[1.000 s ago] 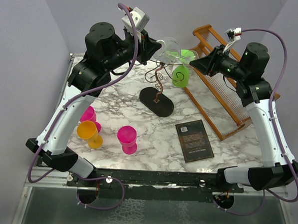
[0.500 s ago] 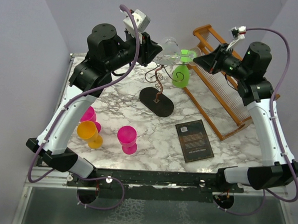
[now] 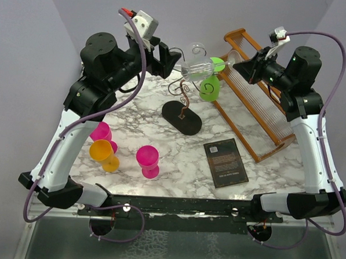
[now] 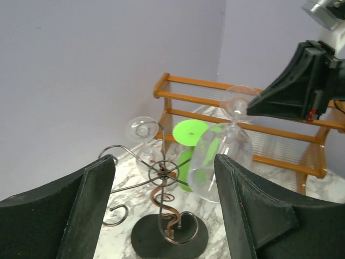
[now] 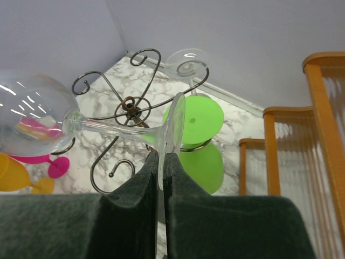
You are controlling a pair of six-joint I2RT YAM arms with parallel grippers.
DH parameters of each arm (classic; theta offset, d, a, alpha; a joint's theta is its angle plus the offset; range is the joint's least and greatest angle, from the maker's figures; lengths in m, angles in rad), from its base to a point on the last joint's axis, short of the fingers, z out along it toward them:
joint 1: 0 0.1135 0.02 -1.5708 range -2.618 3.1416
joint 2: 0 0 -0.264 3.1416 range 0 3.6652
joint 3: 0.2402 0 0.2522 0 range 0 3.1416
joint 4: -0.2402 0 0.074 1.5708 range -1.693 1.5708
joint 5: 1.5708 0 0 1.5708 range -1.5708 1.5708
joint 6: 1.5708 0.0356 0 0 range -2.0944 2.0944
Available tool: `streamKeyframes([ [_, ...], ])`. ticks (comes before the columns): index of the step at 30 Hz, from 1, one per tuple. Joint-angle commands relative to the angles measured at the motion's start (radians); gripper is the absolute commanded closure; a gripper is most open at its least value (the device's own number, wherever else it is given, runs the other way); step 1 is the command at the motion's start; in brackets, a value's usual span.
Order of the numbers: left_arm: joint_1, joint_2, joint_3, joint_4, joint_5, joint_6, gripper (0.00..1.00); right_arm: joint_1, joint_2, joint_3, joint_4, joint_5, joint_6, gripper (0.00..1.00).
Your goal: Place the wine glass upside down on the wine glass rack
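Observation:
My right gripper [image 3: 237,64] [image 5: 163,156] is shut on the rim of the foot of a clear wine glass [image 3: 197,67] [image 5: 113,128]. The glass lies roughly level in the air, its bowl [image 4: 223,162] pointing toward the left arm, just above the wine glass rack [image 3: 181,117] [image 4: 163,171] [image 5: 129,104]. That rack is a dark wire tree with curled arms on a black oval base. My left gripper [image 3: 170,58] [image 4: 164,167] is open, a little left of the bowl and holding nothing.
A second clear glass [image 3: 196,49] and a green glass [image 3: 210,88] hang upside down on the rack. The wooden dish rack [image 3: 261,111] stands at the right. A dark book [image 3: 225,162] lies front right. Two pink glasses [image 3: 147,160] and an orange one [image 3: 104,154] are at front left.
My left gripper has opened, let go of the glass bowl and pulled back to the left. The right gripper has shut on the foot and now carries the glass alone.

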Motion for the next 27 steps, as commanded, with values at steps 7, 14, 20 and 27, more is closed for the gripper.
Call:
streamKeyframes([
  [7, 0.007, -0.116, -0.041, -0.05, -0.279, 0.222, 0.05, 0.0, -0.065, 0.151, -0.17, 0.057, -0.364, 0.99],
  [14, 0.008, -0.136, -0.102, -0.047, -0.326, 0.277, 0.02, 0.0, -0.112, 0.176, -0.366, -0.044, -0.688, 0.99],
  [20, 0.009, -0.128, -0.123, -0.039, -0.326, 0.284, 0.02, 0.0, -0.15, 0.119, -0.484, -0.036, -0.981, 0.99],
  [27, 0.011, -0.115, -0.125, -0.037, -0.323, 0.294, 0.02, 0.002, -0.155, 0.036, -0.497, -0.03, -1.209, 0.99],
])
